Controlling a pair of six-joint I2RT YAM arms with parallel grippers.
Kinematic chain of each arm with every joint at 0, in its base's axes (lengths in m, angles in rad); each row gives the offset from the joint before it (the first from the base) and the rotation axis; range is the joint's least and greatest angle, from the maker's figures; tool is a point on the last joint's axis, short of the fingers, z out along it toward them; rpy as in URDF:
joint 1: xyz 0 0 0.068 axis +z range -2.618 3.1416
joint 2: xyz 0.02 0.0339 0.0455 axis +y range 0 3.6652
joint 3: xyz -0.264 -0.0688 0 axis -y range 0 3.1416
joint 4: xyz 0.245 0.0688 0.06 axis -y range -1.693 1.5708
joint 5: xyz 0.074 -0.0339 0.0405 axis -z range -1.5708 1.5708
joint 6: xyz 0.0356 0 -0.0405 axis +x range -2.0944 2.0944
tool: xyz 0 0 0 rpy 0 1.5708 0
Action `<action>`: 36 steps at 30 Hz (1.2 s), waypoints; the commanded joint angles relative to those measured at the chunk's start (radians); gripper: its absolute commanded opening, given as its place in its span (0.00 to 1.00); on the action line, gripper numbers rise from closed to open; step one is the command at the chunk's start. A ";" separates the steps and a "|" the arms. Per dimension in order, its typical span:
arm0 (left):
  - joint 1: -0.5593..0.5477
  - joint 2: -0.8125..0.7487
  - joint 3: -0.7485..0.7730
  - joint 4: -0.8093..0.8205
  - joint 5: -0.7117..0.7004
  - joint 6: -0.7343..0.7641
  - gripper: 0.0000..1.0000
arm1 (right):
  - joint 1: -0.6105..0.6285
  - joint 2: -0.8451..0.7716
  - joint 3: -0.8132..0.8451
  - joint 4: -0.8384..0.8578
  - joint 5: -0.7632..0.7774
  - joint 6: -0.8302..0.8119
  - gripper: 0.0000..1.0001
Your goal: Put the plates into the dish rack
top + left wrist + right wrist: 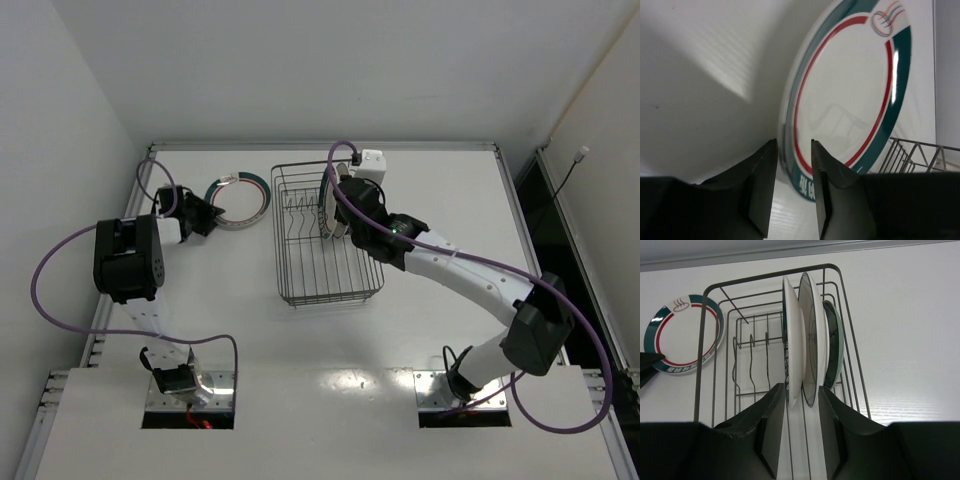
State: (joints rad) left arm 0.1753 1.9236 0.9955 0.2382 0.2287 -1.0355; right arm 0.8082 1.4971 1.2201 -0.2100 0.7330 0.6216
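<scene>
A white table (430,330) boxed by white walls carries the dish rack (330,300) at its far middle, well apart from the near and right edges. Three plates (812,340) stand upright toward the rack's right side. The right gripper (801,390) is over them, fingers narrowly apart; whether they pinch cannot be told. The banded plate (240,200) lies flat on the table just left of the rack, with the left gripper (794,145) at its rim, its fingers a slim gap apart.

Three upright plates (812,340) fill the rack's (330,298) right side; prongs (752,360) to their left stand free. Bare table (250,260) separates rack from the flat plate (240,200) at left.
</scene>
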 commanded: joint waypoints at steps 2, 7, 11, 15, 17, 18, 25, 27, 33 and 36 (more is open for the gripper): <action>-0.008 -0.015 -0.032 -0.007 -0.025 0.037 0.18 | -0.001 -0.028 -0.008 0.047 0.031 0.007 0.30; 0.033 -0.076 -0.052 -0.057 0.001 0.103 0.00 | -0.001 -0.028 0.002 0.028 0.031 0.007 0.30; 0.087 -0.236 -0.084 -0.120 0.001 0.123 0.00 | -0.001 -0.040 0.002 0.027 0.031 0.007 0.30; 0.111 -0.480 -0.109 -0.195 -0.012 0.098 0.00 | -0.001 -0.070 0.002 0.044 -0.027 0.007 0.30; 0.112 -0.635 -0.109 -0.266 -0.038 0.089 0.00 | -0.001 -0.104 -0.022 0.101 -0.142 -0.005 0.34; 0.112 -0.682 -0.097 -0.314 -0.049 0.089 0.00 | -0.012 -0.118 -0.022 0.113 -0.165 0.006 0.44; 0.092 -0.905 -0.055 -0.375 0.072 0.069 0.00 | -0.081 -0.228 -0.133 0.351 -0.612 0.138 0.93; 0.063 -0.954 -0.099 -0.329 0.151 0.008 0.00 | -0.122 -0.200 -0.142 0.411 -0.710 0.188 0.93; -0.054 -0.977 -0.130 -0.269 0.239 -0.047 0.00 | -0.207 -0.075 -0.273 0.827 -1.091 0.446 0.93; -0.103 -0.989 -0.170 -0.220 0.273 -0.077 0.00 | -0.219 0.038 -0.320 1.054 -1.188 0.601 0.87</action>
State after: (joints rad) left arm 0.1097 0.9684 0.8360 -0.1062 0.4183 -1.0496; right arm 0.6014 1.4582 0.9459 0.4980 -0.2413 1.0298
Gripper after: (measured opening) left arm 0.040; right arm 0.888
